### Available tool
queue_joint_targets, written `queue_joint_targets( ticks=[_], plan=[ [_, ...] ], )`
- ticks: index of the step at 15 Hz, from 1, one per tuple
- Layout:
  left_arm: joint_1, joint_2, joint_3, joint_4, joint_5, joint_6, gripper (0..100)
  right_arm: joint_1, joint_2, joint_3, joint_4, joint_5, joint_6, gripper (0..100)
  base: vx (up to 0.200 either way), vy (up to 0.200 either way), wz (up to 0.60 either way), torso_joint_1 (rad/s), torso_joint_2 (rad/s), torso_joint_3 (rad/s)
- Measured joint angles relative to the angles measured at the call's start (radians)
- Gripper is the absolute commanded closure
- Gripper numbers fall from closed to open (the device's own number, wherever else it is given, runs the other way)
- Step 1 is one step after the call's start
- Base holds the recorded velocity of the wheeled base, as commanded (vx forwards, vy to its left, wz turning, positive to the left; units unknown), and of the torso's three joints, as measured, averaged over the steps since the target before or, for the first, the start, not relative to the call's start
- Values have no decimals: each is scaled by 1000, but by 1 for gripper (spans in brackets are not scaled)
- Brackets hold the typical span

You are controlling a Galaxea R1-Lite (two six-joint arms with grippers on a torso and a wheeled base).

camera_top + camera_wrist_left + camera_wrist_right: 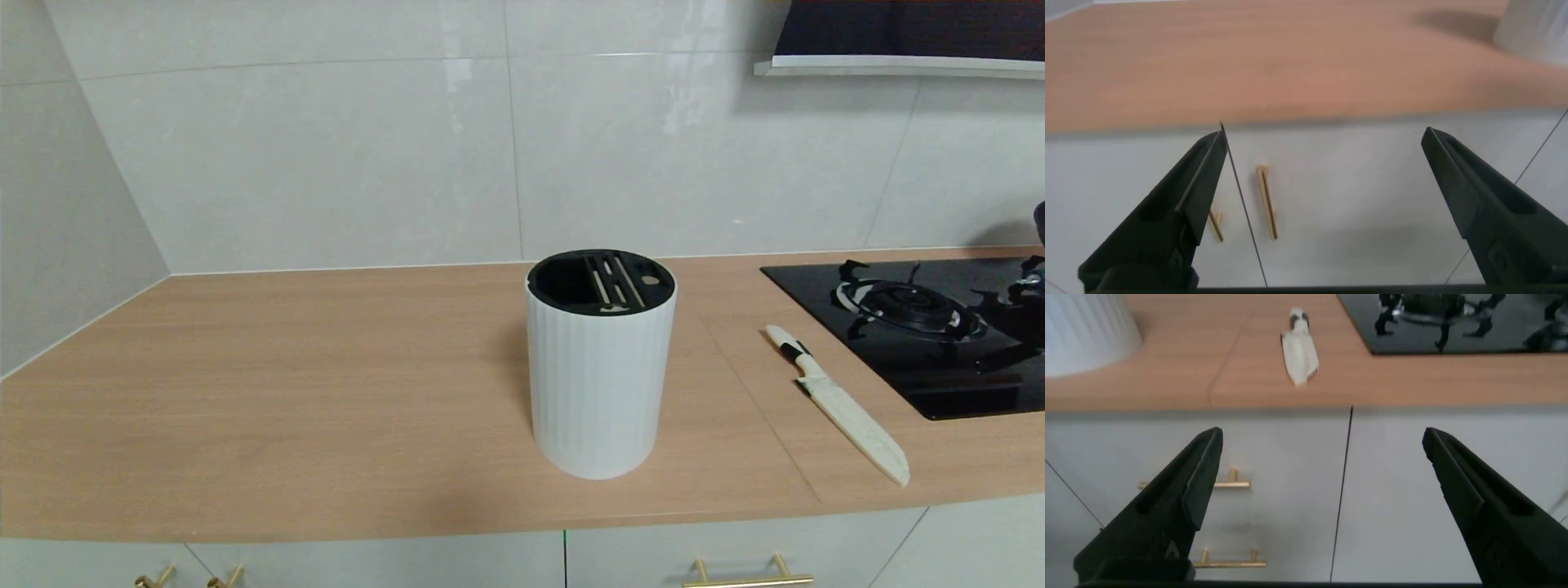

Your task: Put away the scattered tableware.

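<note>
Wide-open fingers are shown on the left tool [1323,135], held before the white cabinet fronts [1372,212] below the counter's front edge. The right tool [1322,434] is likewise spread wide and held before the cabinet fronts, and nothing is gripped by either.

On the counter [286,392], the knife [837,404] is laid flat toward the right end. Its pale, speckled blade is pointed at the front edge. Its white handle, marked by a black band, is pointed at the back edge.

To the left of the knife, and apart from it, a white ribbed knife holder [600,384] is stood upright about midway along the counter, nearer the front edge. Its black top is cut with narrow slots and one larger opening; whether anything is inside cannot be told.

The counter is finished in light wood grain. A black gas hob [963,384] is set into its right end, just beside the knife. Pale wall tiles [326,163] are seen behind, a range hood [898,41] above the hob, and brass handles [743,576] on the cabinet fronts.
</note>
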Motion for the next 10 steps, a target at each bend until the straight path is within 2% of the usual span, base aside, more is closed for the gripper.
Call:
queue_joint_targets(
  ticks=[10],
  plan=[
    [0, 0, 0, 0, 0, 0, 0, 0, 0, 0, 0, 0, 0, 0, 0, 0, 0, 244, -555, -315]
  ],
)
